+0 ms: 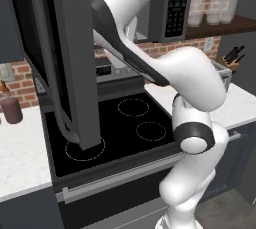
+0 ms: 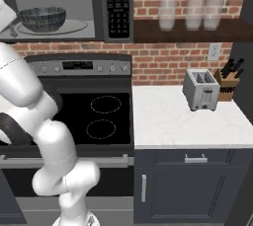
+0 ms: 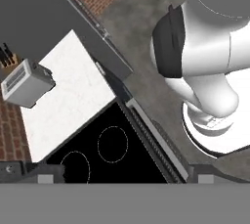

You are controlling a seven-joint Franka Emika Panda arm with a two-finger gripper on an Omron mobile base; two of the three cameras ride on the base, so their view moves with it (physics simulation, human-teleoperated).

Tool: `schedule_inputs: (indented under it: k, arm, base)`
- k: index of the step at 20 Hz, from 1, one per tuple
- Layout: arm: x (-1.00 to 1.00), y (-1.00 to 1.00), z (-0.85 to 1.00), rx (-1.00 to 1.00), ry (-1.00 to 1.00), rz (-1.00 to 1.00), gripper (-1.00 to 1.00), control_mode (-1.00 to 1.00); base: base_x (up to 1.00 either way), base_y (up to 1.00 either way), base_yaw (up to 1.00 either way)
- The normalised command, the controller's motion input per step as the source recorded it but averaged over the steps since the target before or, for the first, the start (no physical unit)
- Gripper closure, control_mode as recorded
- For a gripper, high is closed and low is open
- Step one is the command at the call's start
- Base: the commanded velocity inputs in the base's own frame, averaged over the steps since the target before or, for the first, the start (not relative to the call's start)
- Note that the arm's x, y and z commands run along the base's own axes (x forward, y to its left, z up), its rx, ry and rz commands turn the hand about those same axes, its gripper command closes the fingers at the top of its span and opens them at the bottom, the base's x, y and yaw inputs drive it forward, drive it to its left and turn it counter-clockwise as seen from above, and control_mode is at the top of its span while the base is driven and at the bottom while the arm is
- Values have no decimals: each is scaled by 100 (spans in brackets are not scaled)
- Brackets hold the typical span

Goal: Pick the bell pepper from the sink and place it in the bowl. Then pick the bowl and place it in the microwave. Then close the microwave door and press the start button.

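Brick-walled kitchen with white desk [image 2: 173,116] and black cooktop [image 2: 101,116]: pincer [image 3: 122,176], jaws spread wide and holding nothing, points down over the cooktop, its finger tips at the hand view's lower edge. Bowl [image 2: 42,18], dark and patterned, sits on the glass plate inside the microwave [image 2: 66,5], above the cooktop; contents not discernible. Microwave door [image 1: 60,58] stands swung open; toaster [image 2: 200,89] and knife block [image 2: 228,79] rest on the desk to the right.
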Motion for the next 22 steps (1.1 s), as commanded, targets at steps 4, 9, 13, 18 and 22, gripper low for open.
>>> schedule_inputs:
  k: [4,9,13,18,22]
  arm:
    - [-100,-100,-88,0,-12,10,-100,-100]
    - [-100,-100,-54,7,-12,11,-100,-100]
    - [-100,-100,-11,14,-20,12,-100,-100]
    - [-100,-55,0,10,-31,19,-100,-100]
    - [-100,13,0,-2,-46,29,-100,-100]
  base:
    - [0,0,0]
    - [0,0,0]
    - [0,0,0]
    - [0,0,0]
    - [0,0,0]
